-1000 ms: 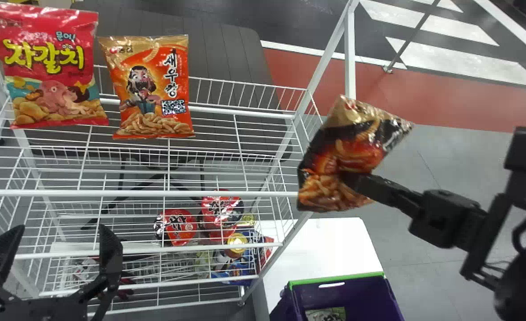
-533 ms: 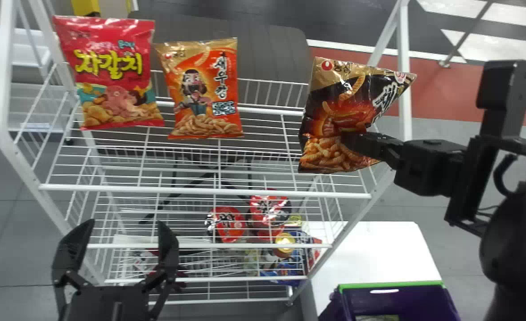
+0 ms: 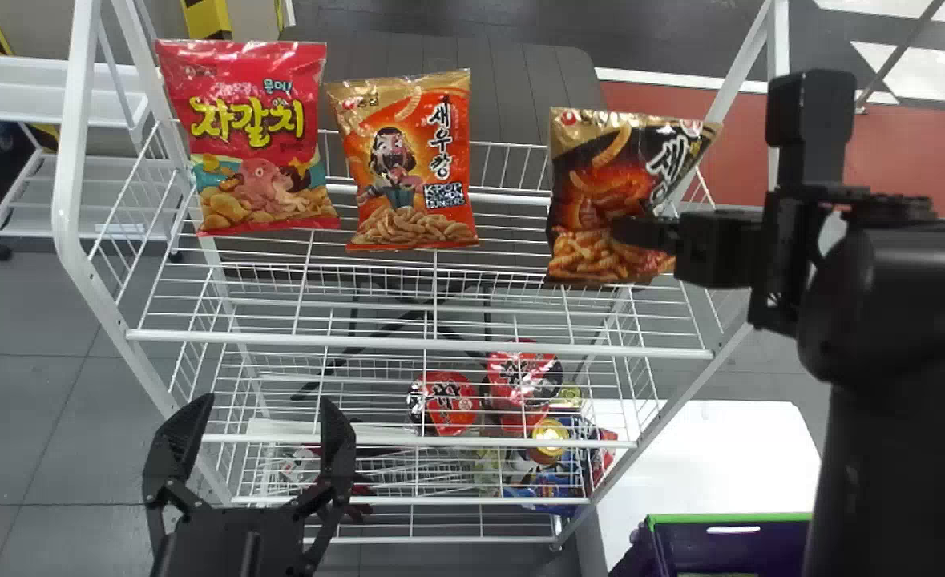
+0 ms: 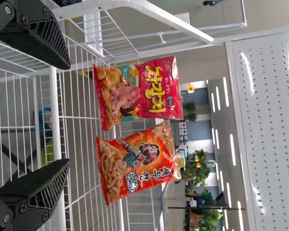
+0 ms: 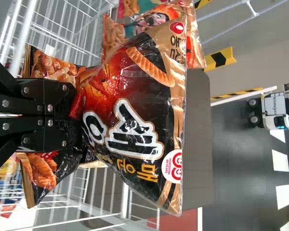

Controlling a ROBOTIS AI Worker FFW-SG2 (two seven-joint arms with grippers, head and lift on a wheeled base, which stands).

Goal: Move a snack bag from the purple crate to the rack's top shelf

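One glossy, crinkled snack bag (image 3: pixel 600 180)

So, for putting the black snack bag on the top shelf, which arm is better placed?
The right, I judge. Its tool grips the black snack bag, apparently over the right part of the top shelf. The left tool is open and empty, toward the shelf's other end.

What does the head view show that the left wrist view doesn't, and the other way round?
Head view: the black snack bag held in the right gripper, and the purple crate.
Left wrist view: leafy plants and a white panel full of holes.
Both: the red bag, the orange bag, the white rack and the open left gripper.
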